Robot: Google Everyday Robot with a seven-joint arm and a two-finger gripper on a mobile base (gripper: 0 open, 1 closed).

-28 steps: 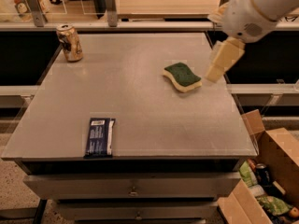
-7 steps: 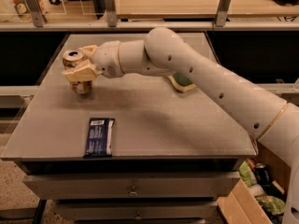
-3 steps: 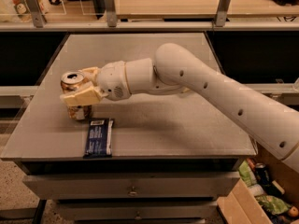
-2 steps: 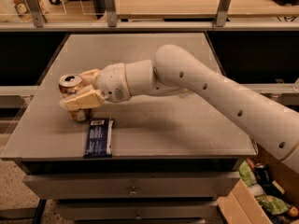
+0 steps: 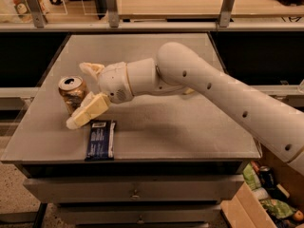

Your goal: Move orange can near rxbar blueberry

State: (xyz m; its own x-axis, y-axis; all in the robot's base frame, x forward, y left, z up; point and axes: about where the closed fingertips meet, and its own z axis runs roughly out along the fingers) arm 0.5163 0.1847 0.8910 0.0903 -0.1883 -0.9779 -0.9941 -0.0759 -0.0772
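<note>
The orange can (image 5: 71,92) stands upright on the grey table (image 5: 190,132) near its front left corner. The rxbar blueberry (image 5: 100,139), a dark navy wrapper, lies flat just in front of the can and slightly to its right, a small gap apart. My gripper (image 5: 79,95) reaches in from the right on the white arm (image 5: 204,87). Its fingers straddle the can, one tan finger (image 5: 87,111) in front of it and the other (image 5: 90,69) behind it. They stand spread and look loose from the can.
The table's left and front edges are close to the can and the bar. A cardboard box (image 5: 270,196) with cans and packets sits on the floor at the lower right. A shelf with metal posts (image 5: 112,6) runs behind the table.
The gripper carried the can from the back left of the table forward to just behind the bar. Its fingers have since spread apart and the can stands on the table.
</note>
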